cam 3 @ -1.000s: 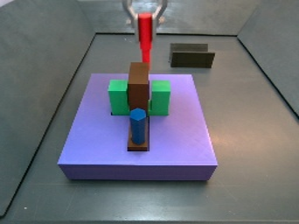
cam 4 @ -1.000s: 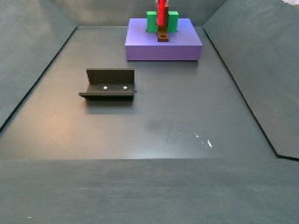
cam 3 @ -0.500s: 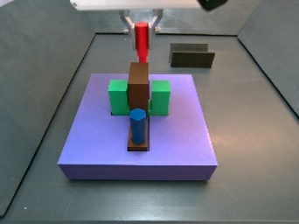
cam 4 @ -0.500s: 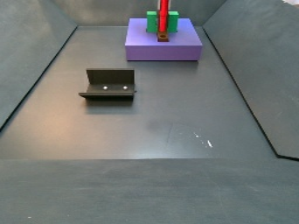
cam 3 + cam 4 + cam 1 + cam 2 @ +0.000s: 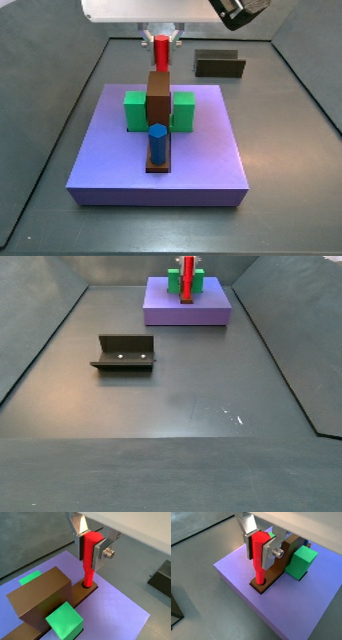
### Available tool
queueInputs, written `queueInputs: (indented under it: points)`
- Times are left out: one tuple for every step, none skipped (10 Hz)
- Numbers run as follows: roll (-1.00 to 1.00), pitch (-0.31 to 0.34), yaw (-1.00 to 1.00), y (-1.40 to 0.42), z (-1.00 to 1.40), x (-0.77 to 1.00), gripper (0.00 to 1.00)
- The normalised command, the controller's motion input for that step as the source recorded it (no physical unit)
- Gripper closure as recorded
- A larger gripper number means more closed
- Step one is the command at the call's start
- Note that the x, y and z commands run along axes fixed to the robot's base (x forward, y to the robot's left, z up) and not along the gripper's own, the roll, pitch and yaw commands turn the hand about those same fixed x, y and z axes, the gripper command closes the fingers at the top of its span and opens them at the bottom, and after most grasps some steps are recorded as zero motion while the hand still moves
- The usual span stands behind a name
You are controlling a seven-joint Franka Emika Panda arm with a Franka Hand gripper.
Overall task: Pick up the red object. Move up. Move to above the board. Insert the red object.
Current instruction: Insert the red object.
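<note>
My gripper point(image 5: 90, 547) is shut on the upper part of the red object point(image 5: 88, 564), a thin red stick held upright. Its lower end stands in a round hole in the brown strip point(image 5: 264, 584) on the lavender board point(image 5: 241, 574). In both wrist views the silver fingers point(image 5: 270, 549) clamp the stick from two sides. In a side view the red object point(image 5: 162, 50) hangs under the gripper point(image 5: 162, 38), behind the tall brown block point(image 5: 159, 95) on the board point(image 5: 201, 170). The red object point(image 5: 189, 268) also shows at the far end of the board point(image 5: 187, 313).
A blue peg point(image 5: 158, 145) stands upright at the near end of the brown strip. Green blocks point(image 5: 135, 110) point(image 5: 185, 110) flank the brown block. The dark fixture point(image 5: 219, 64) sits on the grey floor beyond the board, also seen in the fixture point(image 5: 124, 352) view. Grey walls enclose the floor.
The gripper has come down with the red object, so less of the stick shows above the brown block. Nothing else has moved.
</note>
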Motion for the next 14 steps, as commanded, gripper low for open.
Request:
queueInputs:
  points:
    - [0.00, -0.026, 0.00, 0.10, -0.16, 0.00, 1.00]
    - [0.00, -0.034, -0.02, 0.00, -0.17, 0.00, 1.00]
    - [0.00, -0.020, -0.02, 0.00, -0.13, 0.00, 1.00]
    - [0.00, -0.016, -0.01, 0.00, -0.13, 0.00, 1.00]
    - [0.00, -0.013, 0.00, 0.00, -0.11, 0.00, 1.00]
    - [-0.02, -0.059, 0.00, -0.03, -0.11, -0.03, 1.00]
    - [-0.02, -0.067, 0.00, -0.04, -0.14, -0.02, 1.00]
    - [-0.02, -0.079, 0.00, -0.05, -0.19, -0.01, 1.00]
    - [-0.01, -0.094, 0.00, -0.02, -0.22, -0.03, 1.00]
    - [0.00, -0.084, 0.00, -0.03, -0.21, 0.00, 1.00]
    - [0.02, -0.070, 0.00, -0.04, -0.23, 0.00, 1.00]
    - [0.12, -0.029, 0.03, -0.03, -0.25, 0.00, 1.00]
    - [0.27, 0.000, 0.03, -0.08, -0.27, 0.00, 1.00]
    - [0.33, 0.000, 0.03, -0.10, -0.22, 0.07, 1.00]
